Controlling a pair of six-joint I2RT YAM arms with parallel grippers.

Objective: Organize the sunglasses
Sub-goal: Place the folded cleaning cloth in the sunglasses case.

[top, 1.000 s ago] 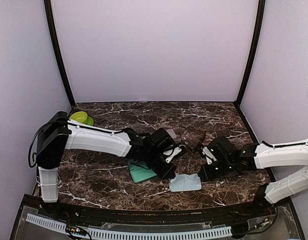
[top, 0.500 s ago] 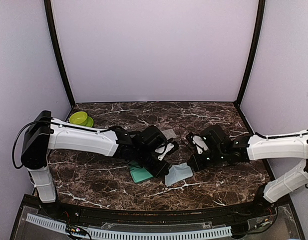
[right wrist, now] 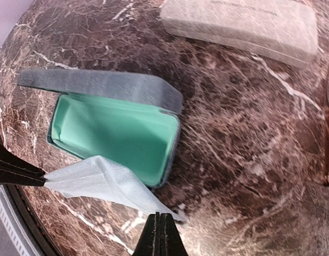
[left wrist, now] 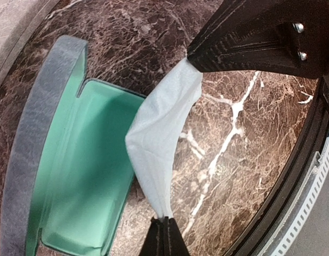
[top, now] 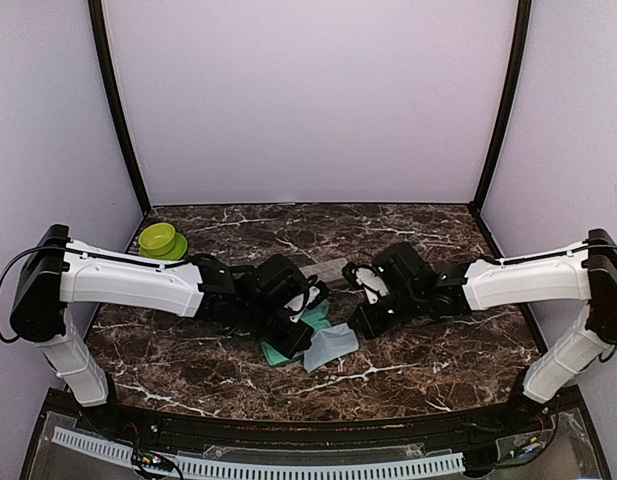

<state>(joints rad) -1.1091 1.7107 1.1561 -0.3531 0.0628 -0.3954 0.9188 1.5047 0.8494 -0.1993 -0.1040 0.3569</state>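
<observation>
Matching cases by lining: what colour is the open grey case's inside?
Mint green; the open grey case shows best in the right wrist view.

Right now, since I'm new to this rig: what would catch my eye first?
The left gripper and the right gripper each pinch an end of a light blue cloth, held between them above the table's middle. Beside it lies an open case with mint-green lining; a lime-green bowl sits at the far left.

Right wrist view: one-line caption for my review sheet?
The left gripper and right gripper, both shut, stretch a light blue cloth beside the open green-lined case.
</observation>
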